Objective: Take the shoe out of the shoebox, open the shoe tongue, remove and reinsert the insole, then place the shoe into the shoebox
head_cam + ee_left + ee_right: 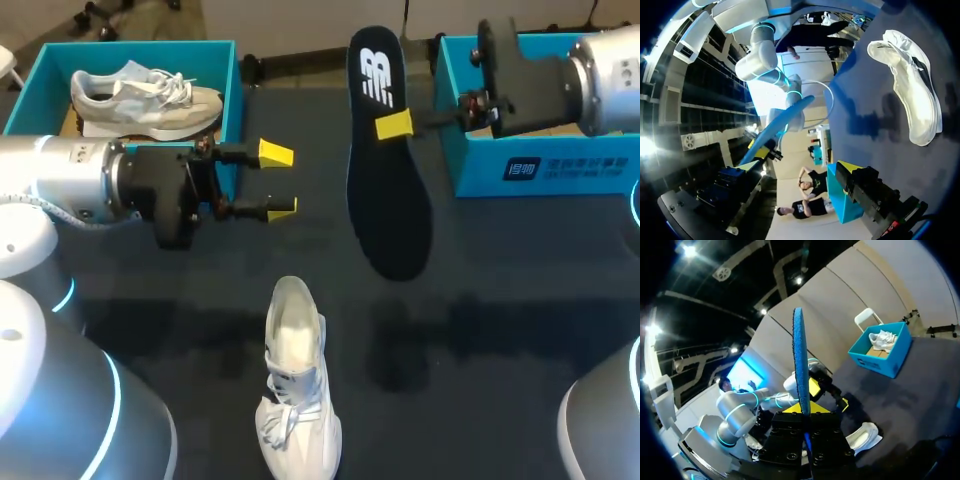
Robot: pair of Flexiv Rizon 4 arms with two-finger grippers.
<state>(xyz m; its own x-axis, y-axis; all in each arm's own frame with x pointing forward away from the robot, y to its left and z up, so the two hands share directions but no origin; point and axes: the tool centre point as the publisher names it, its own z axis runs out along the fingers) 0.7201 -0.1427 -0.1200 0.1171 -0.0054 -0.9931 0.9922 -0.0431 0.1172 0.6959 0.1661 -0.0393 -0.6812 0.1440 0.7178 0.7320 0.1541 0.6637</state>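
About halfway, judging by the layout. On the dark table (480, 300), an open blue shoebox (540, 165) at the far right. Out of the box and lying near the front edge, well apart from it: the white shoe (295, 385), mouth gaping. Removed and held aloft above the table: the dark insole (385, 200), pinched in the right claw (391, 126). Left claw (277, 180) spread wide, empty. Left to do: reinserting, then boxing.

Head camera looks down on the counter (500, 260) from behind; wrist cameras face sideways, low; all share the white shoe (295, 390).
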